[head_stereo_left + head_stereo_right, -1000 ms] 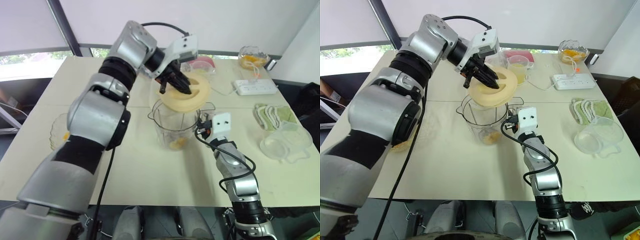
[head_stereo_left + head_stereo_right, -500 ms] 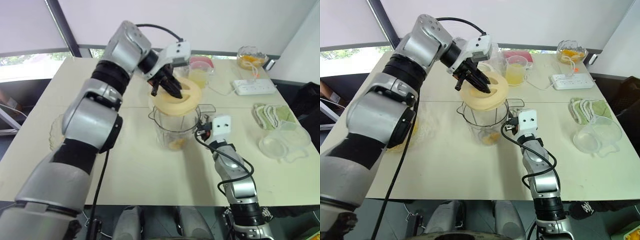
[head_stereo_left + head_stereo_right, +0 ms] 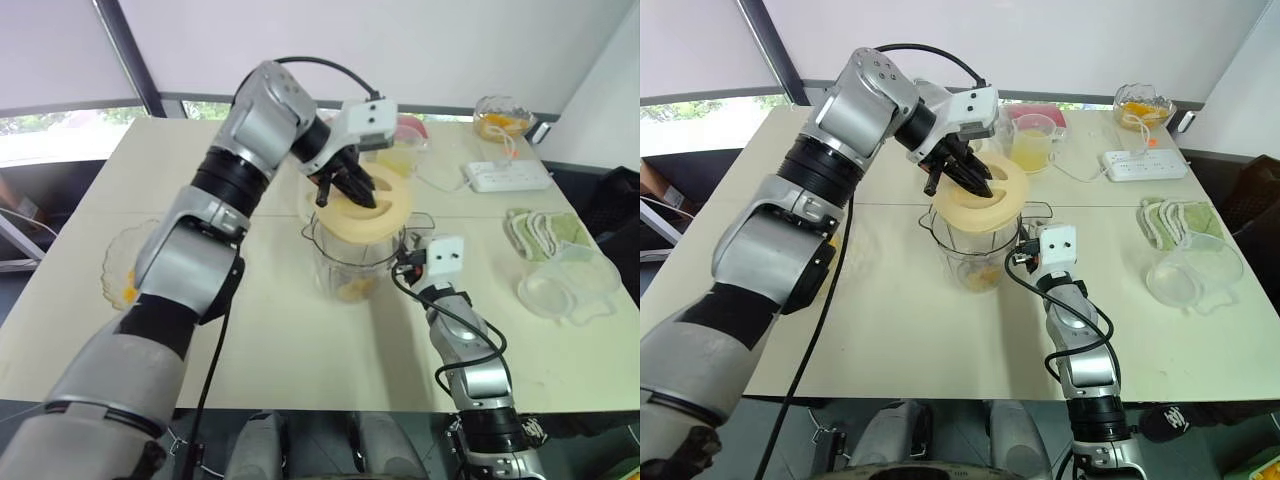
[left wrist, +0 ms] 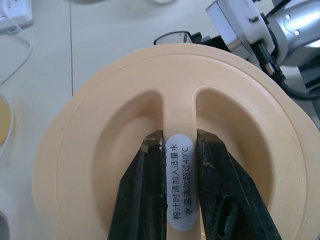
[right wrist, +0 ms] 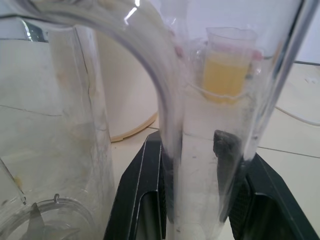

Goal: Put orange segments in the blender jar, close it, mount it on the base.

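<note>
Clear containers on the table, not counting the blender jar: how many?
4. Scalloped glass bowl at the table's left edge; cup of yellow liquid behind the jar; glass bowl of orange pieces at the far right corner; empty plastic container near the right edge. The arm may hide more.

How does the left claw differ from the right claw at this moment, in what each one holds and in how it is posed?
The left claw pinches the central ridge of the cream lid; the right claw is closed around the handle of the blender jar. The left claw points downward from above the jar; the right claw points level, at the jar's side. The left claw carries its thing in the air, tilted; the right steadies the jar on the table. Both have black fingers.
</note>
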{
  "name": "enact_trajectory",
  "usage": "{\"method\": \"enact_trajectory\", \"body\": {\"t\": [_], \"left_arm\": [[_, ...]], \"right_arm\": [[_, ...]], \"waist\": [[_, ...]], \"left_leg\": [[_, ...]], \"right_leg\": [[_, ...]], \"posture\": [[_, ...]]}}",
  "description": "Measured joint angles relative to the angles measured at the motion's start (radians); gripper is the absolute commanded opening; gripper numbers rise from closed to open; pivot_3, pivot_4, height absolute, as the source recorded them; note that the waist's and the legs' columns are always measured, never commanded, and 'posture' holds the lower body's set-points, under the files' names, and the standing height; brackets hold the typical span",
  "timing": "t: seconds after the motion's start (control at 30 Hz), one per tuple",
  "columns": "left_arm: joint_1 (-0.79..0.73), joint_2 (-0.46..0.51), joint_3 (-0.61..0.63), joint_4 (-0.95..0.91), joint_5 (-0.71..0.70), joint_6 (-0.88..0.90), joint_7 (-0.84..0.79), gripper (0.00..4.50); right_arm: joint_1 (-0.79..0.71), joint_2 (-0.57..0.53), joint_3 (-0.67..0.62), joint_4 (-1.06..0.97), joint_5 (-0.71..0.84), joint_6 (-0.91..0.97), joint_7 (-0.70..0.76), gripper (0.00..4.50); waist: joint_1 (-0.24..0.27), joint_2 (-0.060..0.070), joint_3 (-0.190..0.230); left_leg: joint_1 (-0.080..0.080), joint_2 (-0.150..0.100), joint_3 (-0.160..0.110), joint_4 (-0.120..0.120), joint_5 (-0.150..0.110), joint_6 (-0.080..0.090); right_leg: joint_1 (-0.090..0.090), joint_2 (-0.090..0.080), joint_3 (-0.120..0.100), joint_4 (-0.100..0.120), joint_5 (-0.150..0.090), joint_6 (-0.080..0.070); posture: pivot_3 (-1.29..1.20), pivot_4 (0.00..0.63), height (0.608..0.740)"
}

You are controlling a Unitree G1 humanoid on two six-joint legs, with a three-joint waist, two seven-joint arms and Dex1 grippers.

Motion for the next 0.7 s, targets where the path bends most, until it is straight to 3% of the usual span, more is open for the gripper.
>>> {"method": "enact_trajectory", "body": {"t": [0.7], "left_arm": [[0.109,0.099,-0.074,-0.252,-0.085,0.152,-0.042,0.24]], "right_arm": [[-0.014,0.006,0.001,0.041,0.003,-0.035,0.012,0.92]], "waist": [[-0.021,0.0,0.0]], "left_leg": [[0.001,0.001,0.0,0.0,0.0,0.0]], "right_leg": [[0.001,0.001,0.0,0.0,-0.001,-0.001]], "posture": [[0.0,0.15,0.74]]}}
